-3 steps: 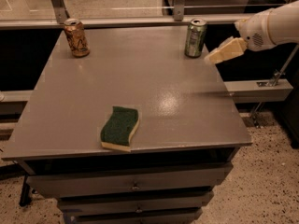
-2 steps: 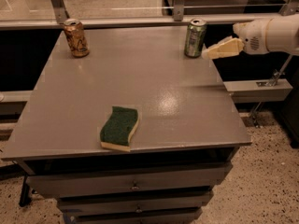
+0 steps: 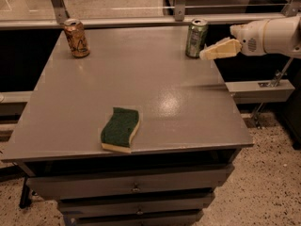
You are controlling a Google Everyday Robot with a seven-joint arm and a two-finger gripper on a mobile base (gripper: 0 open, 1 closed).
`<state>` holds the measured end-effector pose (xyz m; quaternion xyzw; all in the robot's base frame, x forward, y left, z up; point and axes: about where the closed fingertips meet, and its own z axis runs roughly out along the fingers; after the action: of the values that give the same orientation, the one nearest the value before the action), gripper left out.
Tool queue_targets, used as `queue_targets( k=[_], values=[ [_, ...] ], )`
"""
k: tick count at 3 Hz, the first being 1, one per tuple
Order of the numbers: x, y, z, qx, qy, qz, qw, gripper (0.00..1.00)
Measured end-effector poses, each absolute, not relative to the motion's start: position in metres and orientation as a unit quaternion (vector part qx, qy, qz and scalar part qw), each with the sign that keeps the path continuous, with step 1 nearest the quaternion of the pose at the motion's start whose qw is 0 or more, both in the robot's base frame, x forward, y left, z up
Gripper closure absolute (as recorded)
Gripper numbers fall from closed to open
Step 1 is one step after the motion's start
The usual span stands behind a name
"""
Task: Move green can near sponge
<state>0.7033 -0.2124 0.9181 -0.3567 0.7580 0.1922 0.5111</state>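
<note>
The green can (image 3: 196,37) stands upright at the back right of the grey table (image 3: 155,93). The sponge (image 3: 120,129), dark green on top with a pale yellow base, lies flat near the table's front edge, left of centre. My gripper (image 3: 211,52) reaches in from the right on a white arm, its pale fingertips just right of the can at about its lower half, close to it.
An orange-brown can (image 3: 76,37) stands at the back left corner. A metal rail and glass partition (image 3: 141,20) run behind the table. Drawers (image 3: 136,187) sit under the tabletop. A ledge (image 3: 263,89) lies to the right, below the arm.
My gripper has moved left and slightly down, closing the gap to the green can. The cans and sponge have not moved.
</note>
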Motion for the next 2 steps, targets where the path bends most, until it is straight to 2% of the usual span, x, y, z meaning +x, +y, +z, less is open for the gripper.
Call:
queue_targets(
  k=[2],
  values=[
    [0.725, -0.195, 0.907, -0.337, 0.728, 0.193, 0.565, 0.00]
  ],
)
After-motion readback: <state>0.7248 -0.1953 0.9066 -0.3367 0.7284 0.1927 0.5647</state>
